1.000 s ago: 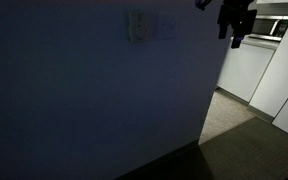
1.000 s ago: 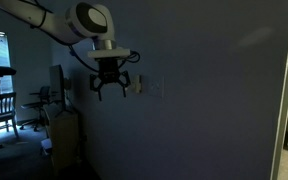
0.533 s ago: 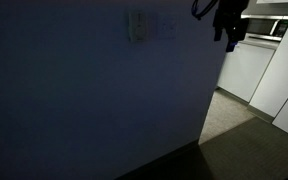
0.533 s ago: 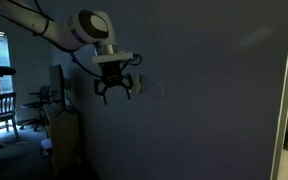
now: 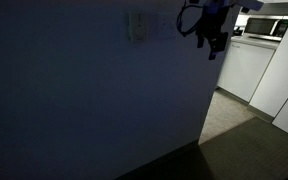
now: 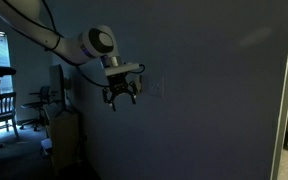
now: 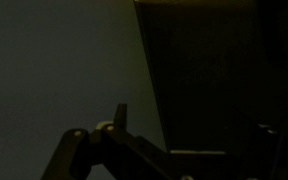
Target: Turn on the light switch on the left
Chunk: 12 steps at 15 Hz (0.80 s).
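My jaws stand spread with nothing between them, my gripper (image 6: 123,99) hangs close to the dim wall (image 6: 214,110), and in an exterior view the light switch (image 6: 156,88) sits nearby at two o'clock.

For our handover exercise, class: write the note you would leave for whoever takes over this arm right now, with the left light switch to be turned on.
Gripper: fingers look open and hold nothing. It hangs in front of the wall and seems clear of it, though the views are dim.
Light switch: wide white plate on the wall, beside a narrower plate.
Done: the gripper is at about the height of the plates.
Left: close in and press the switch. The room is dark, so it seems not yet on.
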{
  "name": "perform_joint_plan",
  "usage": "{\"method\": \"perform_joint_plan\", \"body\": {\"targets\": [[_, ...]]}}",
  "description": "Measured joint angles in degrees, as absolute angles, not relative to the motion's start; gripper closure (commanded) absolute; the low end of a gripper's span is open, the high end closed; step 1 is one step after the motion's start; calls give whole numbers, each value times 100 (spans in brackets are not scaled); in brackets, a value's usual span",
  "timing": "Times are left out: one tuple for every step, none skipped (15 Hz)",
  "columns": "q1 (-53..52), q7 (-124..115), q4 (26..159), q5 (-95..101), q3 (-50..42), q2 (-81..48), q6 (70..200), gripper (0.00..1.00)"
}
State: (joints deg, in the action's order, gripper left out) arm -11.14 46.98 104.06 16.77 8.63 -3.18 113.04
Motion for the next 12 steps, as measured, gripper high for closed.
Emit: {"method": "perform_joint_plan", "body": {"targets": [[-1116,4782,10329,1714,890,-426,11349,0],[-1118,4881,10230,1750,910,-538,11394,0],[-1119,4968,10123,1784,927,-649,11446,0],[-1119,5056,10007,1834,937,-761,11484,0],[-1119,5139,9884,1887,941,-867,11498,0],[-1117,5263,9752,1912,941,-969,11508,0],[-1110,5397,9621,1911,941,-1067,11507,0],[-1099,5487,9505,1911,941,-1154,11503,0],[-1091,5534,9425,1911,941,-1216,11502,0],[-1089,5550,9375,1911,941,-1258,11501,0],[-1090,5552,9362,1911,941,-1269,11500,0],[-1092,5540,9362,1910,941,-1269,11502,0]]}}
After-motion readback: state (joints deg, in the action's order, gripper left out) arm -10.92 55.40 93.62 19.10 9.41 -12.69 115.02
